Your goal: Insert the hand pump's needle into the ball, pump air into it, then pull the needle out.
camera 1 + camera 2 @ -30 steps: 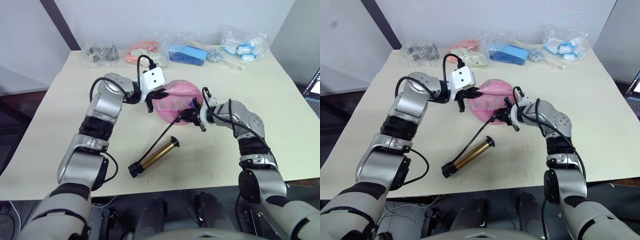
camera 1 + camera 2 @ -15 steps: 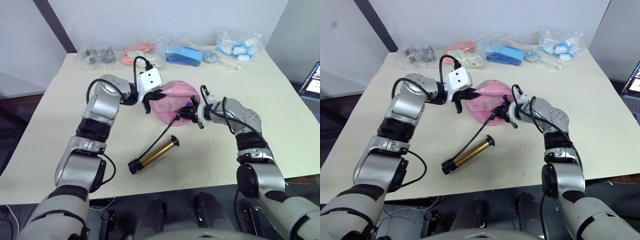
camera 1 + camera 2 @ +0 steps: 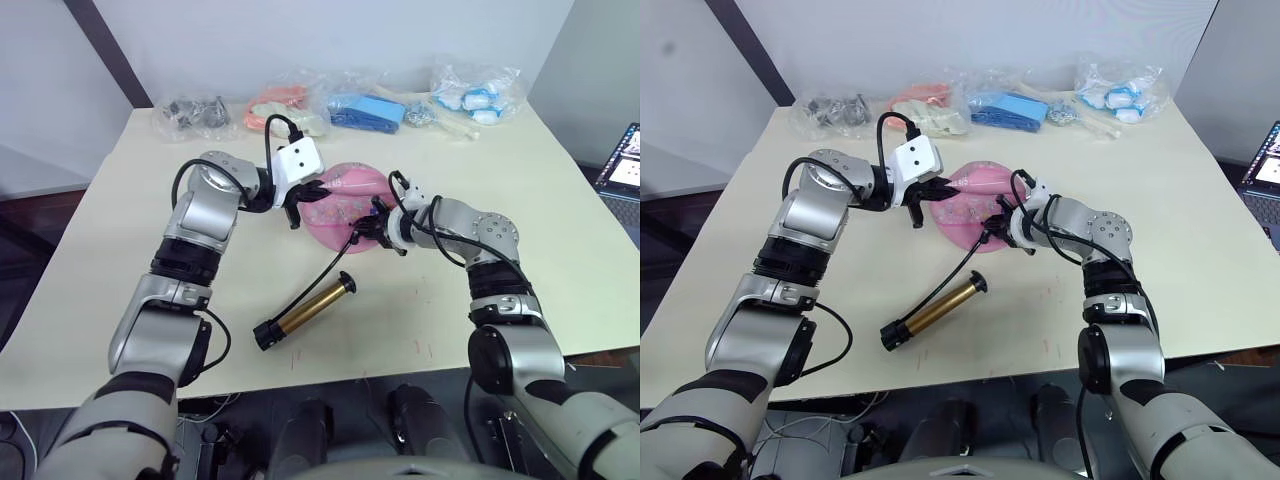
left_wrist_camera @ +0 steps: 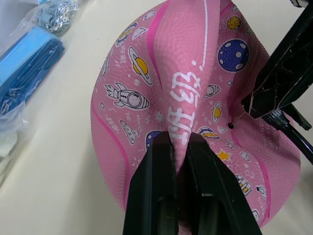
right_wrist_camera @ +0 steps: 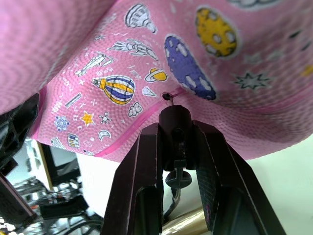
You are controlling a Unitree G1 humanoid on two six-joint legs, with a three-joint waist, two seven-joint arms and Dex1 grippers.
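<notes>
The left gripper pinches a fold of the sagging ball mid-desk; the right gripper clamps the needle fitting just beside its valve hole.

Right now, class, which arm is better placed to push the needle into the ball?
The right. Its gripper already clamps the needle's black fitting, whose tip sits just short of the valve hole. The left gripper is busy pinching a fold of the sagging ball, steadying it.

Cream table; pink ball, brass hand pump, bagged items
</notes>
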